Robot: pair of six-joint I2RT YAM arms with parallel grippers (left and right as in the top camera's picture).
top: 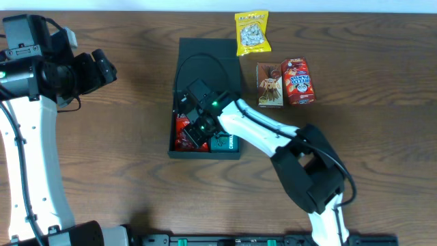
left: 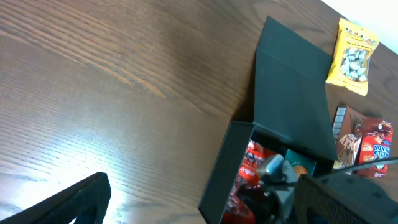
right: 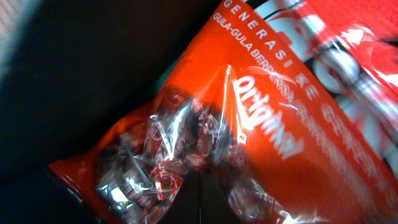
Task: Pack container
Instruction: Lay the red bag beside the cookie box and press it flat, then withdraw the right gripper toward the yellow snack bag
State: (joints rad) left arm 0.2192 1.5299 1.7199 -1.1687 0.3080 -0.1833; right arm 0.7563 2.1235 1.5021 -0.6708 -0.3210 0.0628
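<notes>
Container [top: 205, 58] part-filled | right gripper [top: 198, 124] inside, clamped tight, hold on orange packet [right: 249, 124] unclear | left gripper [top: 102, 68] spread wide, empty | three snacks [top: 270, 84] unpacked at 2 o'clock

The table [top: 123, 171] is viewed from straight above by the overhead camera, from far enough that the whole container [top: 205, 58] is included. The left wrist view is taken from the left side, looking steeply down onto the wood and toward the right. There the container is seen at a middle distance, with the yellow packet [left: 352, 56] beyond it, and both are shared with the overhead view. The right wrist view is held very near to an orange-red candy bag [right: 261, 124], which fills the picture. It is probably the red bag seen inside the container from above, but the close view is partly blurred.
</notes>
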